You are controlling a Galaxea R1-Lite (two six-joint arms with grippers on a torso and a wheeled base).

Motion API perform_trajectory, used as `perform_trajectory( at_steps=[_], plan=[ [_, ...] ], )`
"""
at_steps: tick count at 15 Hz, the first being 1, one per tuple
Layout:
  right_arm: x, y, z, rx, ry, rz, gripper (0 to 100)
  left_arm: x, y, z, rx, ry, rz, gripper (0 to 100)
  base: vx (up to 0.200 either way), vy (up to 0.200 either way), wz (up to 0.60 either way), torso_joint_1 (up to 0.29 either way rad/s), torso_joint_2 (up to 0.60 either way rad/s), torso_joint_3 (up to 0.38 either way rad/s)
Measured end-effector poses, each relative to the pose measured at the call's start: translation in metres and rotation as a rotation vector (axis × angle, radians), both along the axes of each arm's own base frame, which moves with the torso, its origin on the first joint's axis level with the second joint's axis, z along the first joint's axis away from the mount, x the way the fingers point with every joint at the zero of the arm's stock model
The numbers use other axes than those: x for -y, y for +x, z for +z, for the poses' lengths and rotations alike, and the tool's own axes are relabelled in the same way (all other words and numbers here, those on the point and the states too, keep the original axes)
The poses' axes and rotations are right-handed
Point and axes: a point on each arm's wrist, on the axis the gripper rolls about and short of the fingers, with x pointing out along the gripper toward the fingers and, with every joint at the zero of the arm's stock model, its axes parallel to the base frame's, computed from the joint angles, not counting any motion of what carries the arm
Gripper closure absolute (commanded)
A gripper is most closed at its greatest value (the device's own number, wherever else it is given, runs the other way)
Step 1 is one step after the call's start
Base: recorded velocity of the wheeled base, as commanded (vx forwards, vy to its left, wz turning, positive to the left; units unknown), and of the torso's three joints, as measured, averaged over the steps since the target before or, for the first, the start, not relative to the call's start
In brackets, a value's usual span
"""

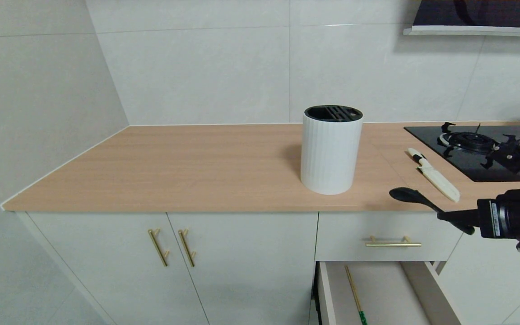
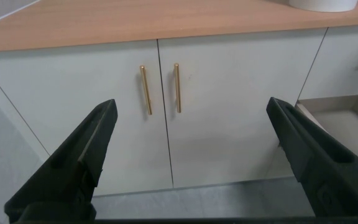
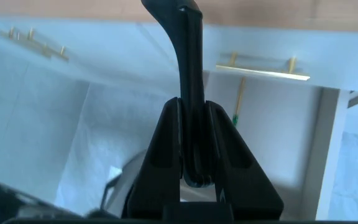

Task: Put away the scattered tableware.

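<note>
My right gripper [image 1: 457, 216] is shut on the handle of a black spoon [image 1: 408, 195], held level in front of the counter's front edge, over the open drawer [image 1: 415, 282]. In the right wrist view the spoon [image 3: 190, 74] runs out from between the closed fingers of that gripper [image 3: 192, 158]. A white knife [image 1: 434, 175] lies on the wooden counter [image 1: 188, 167] beside the stove. A white ribbed utensil holder [image 1: 331, 151] with a black slotted top stands upright left of the knife. My left gripper [image 2: 194, 165] hangs open and holds nothing, low in front of the cabinet doors [image 2: 166, 118].
A black gas stove [image 1: 479, 146] occupies the counter's right end. The open drawer holds a pair of chopsticks [image 1: 355, 293] along its left side; above it is a shut drawer with a gold handle [image 1: 393, 243]. The cabinet doors carry gold handles [image 1: 172, 247].
</note>
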Motion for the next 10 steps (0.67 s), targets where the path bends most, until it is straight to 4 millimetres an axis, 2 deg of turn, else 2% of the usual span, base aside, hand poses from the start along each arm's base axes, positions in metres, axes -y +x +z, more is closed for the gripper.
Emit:
perform_trajectory(
  at_steps=[4, 10],
  plan=[
    [-0.004, -0.002, -0.014, 0.013, -0.024, 0.034, 100, 0.0, 0.0, 0.0, 0.0, 0.0, 0.0, 0, 0.0, 0.0, 0.0, 0.0, 0.0, 0.0],
    [-0.004, 0.003, -0.025, -0.033, -0.029, 0.03, 100, 0.0, 0.0, 0.0, 0.0, 0.0, 0.001, 0, 0.0, 0.0, 0.0, 0.0, 0.0, 0.0]
  ],
)
